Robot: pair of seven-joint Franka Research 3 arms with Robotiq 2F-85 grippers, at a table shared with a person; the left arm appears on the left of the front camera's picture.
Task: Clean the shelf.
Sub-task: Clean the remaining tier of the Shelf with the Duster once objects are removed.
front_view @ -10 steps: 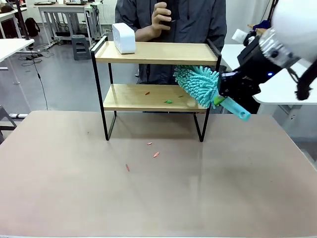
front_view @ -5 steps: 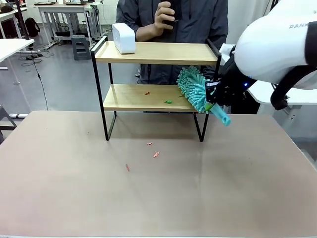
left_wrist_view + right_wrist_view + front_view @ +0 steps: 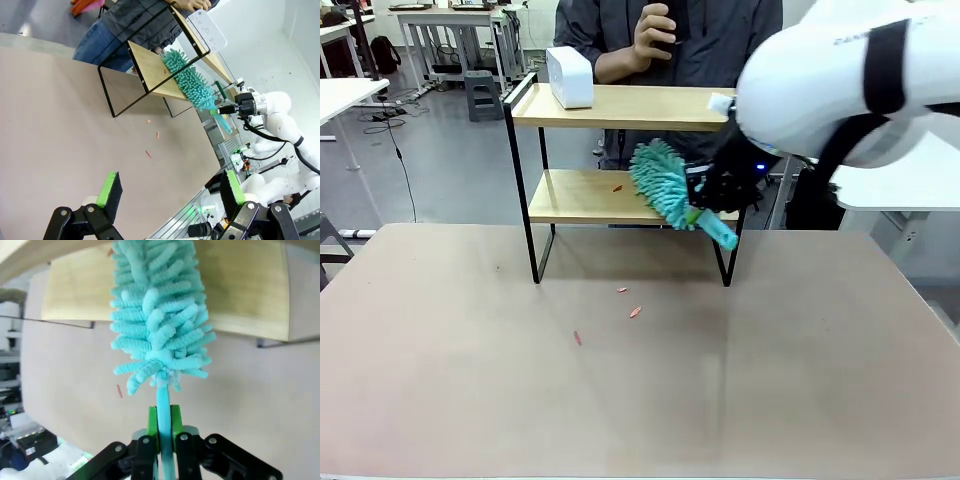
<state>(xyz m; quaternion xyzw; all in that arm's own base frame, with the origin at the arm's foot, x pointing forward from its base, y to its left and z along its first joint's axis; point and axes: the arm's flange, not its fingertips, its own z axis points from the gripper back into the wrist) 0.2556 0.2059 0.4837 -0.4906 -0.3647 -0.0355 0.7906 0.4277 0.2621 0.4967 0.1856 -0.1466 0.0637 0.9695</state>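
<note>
1. Hanging over the brown table [image 3: 60, 100], the left gripper [image 3: 171, 187] has its two fingers spread wide, with nothing between the green pads.
2. The shelf [image 3: 640, 107] stands at the far middle of the table, with its black legs on the tabletop. Behind it a person raises a hand [image 3: 655, 35] that holds something dark.
3. A white box [image 3: 570, 76] sits on the left end of the shelf's top board.
4. A small red scrap [image 3: 617, 187] lies on the lower board, just left of the duster. Three more reddish scraps [image 3: 635, 312] lie on the table on the near side of the shelf, a little left of centre.
5. The teal fluffy duster [image 3: 660, 180] has its head on the right half of the lower board, between the two boards. Its handle slants down and to the right, out past the front edge.
6. The right gripper [image 3: 715, 185] reaches in from the right and sits at the shelf's near right corner. In its wrist view the fingers [image 3: 152, 421] are pressed onto the duster's thin handle just below the head, pinching it.
</note>
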